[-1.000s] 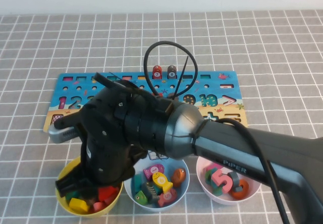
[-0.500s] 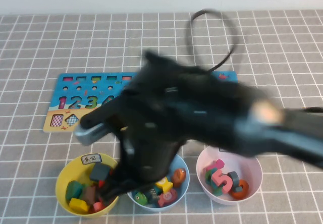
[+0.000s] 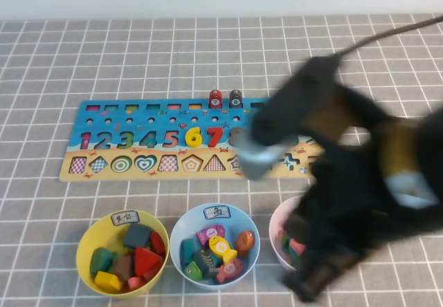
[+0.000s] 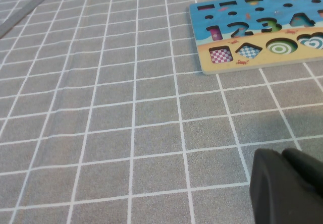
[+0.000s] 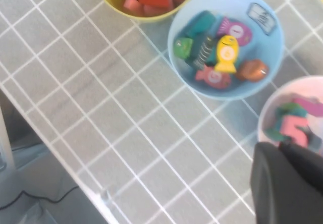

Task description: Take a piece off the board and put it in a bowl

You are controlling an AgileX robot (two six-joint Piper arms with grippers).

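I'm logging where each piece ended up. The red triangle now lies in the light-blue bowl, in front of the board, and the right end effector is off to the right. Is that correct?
Not quite. The high view shows the red triangle in the yellow bowl, not the light-blue bowl. The rest holds: the bowls sit in front of the board, and the right end effector is off to the right.
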